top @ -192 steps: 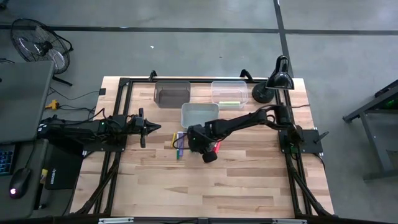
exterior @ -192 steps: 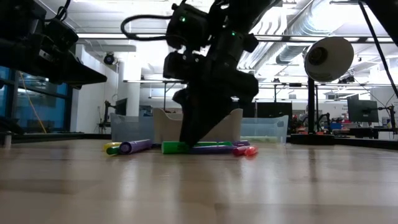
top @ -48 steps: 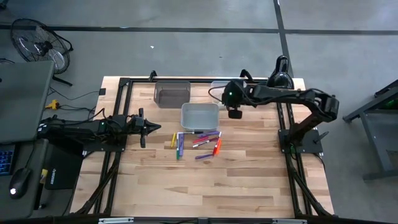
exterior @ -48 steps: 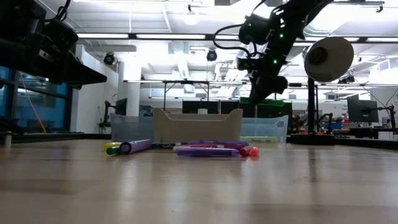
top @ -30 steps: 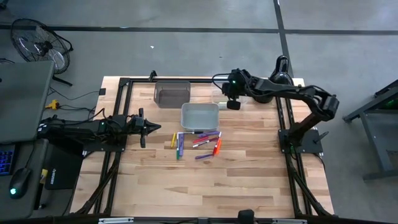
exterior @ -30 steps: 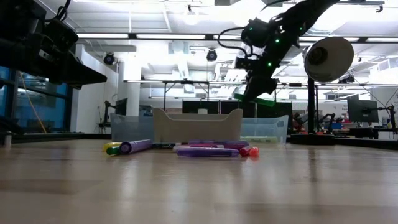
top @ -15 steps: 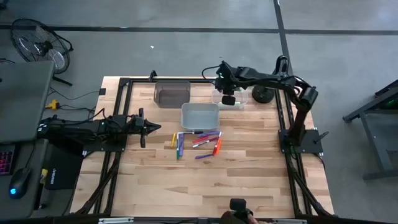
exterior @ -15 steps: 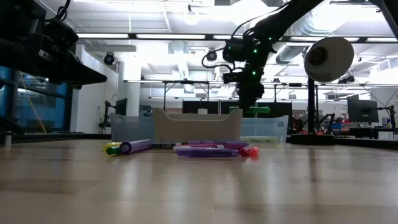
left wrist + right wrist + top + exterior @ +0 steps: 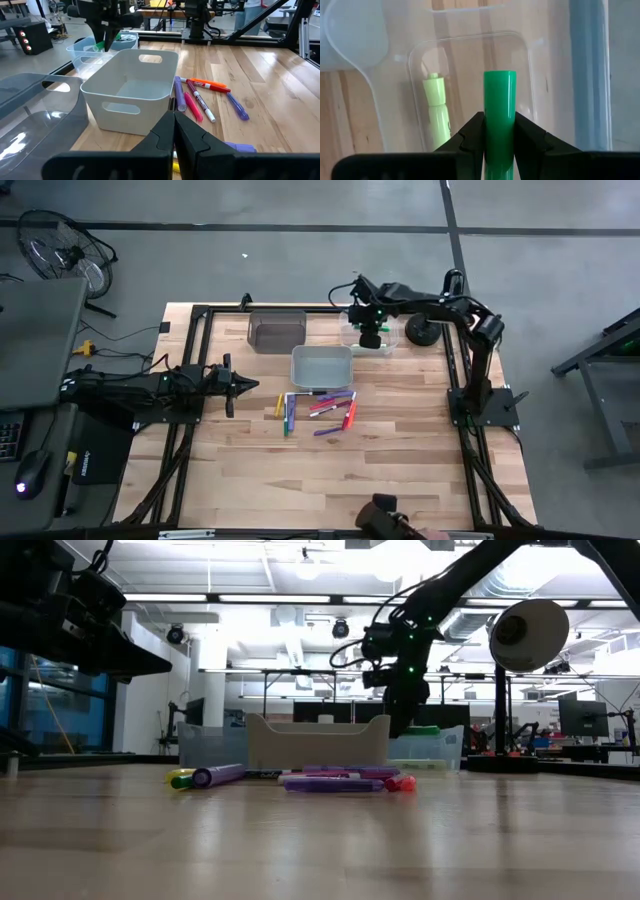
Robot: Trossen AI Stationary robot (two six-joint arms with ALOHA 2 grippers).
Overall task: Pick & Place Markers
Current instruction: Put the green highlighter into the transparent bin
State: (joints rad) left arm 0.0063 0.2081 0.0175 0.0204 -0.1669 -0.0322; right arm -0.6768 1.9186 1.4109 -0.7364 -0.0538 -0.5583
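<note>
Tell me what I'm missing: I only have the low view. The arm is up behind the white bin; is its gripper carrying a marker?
Observer: Yes, the right gripper is shut on a green marker.
Operator: What is below it?
Observer: The clear bin; the high view puts the gripper above it.
Operator: Anything in that bin already?
Observer: One yellow-green marker lies on its floor.
Operator: And the other arm?
Observer: The left gripper waits shut at the table's left side.
</note>
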